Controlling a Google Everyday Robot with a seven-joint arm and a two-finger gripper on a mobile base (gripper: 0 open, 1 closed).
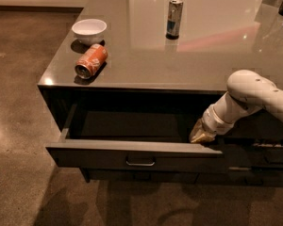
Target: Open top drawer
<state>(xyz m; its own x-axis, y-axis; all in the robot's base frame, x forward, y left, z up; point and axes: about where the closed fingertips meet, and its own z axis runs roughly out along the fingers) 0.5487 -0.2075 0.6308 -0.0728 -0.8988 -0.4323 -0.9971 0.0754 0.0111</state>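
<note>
The top drawer is a wide dark drawer under the grey counter. It stands pulled out toward me, with a small bar handle at the centre of its flat front and a dark inner floor showing. My white arm reaches in from the right. The gripper sits at the drawer's right end, just behind the top edge of the front panel and touching it.
On the grey countertop stand a white bowl, an orange can lying on its side near the left edge, and an upright silver can. Narrower dark drawer fronts lie to the right. Brown floor spreads to the left.
</note>
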